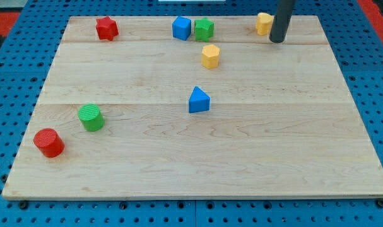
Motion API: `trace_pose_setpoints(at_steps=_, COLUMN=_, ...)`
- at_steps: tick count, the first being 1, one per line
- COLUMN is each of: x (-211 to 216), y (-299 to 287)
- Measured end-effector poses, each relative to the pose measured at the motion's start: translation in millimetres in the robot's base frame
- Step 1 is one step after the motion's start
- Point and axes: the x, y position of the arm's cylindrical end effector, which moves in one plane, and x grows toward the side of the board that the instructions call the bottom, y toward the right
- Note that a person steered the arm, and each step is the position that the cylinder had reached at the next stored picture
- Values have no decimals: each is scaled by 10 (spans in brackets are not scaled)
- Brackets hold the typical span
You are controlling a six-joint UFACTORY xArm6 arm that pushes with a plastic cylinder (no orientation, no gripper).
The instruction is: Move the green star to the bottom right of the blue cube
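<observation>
The green star (204, 29) sits near the board's top edge, touching the right side of the blue cube (182, 28). My tip (277, 40) is at the view's top right, well to the right of the green star. It stands just right of and slightly below a yellow block (263, 23).
A yellow hexagonal block (210, 56) lies just below the green star. A blue triangle (199, 101) is mid-board. A red star (106, 28) is at top left. A green cylinder (91, 117) and a red cylinder (49, 142) are at the left. The wooden board (197, 164) lies on blue perforated matting.
</observation>
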Motion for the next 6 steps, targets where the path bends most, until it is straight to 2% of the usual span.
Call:
trace_pose_setpoints(at_steps=2, x=-4, y=-45)
trace_pose_setpoints(at_steps=3, x=-5, y=-370)
trace_pose_setpoints(at_steps=4, x=-22, y=-453)
trace_pose_setpoints(at_steps=5, x=-160, y=-453)
trace_pose_setpoints(at_steps=6, x=-357, y=-737)
